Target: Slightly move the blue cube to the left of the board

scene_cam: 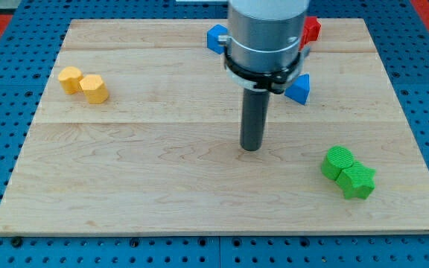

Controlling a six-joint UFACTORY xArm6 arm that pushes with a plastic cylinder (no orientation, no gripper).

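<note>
Blue cube [216, 38] corner-on, no clear long axis, above-left of my bare tip [252, 147], gripperless.

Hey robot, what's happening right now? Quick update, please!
My tip mid-board, touching no block. Blue cube at the view's top, partly behind my arm, not yet pushed. Nothing lies between.

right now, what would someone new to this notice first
The big grey arm coming down from the view's top, ending in a dark rod whose end, my tip, rests near the board's middle, touching no block. Behind it sit a blue cube to its left, a blue block to its right and a red block. Two yellow blocks sit together at the left, two green blocks at the lower right.
</note>
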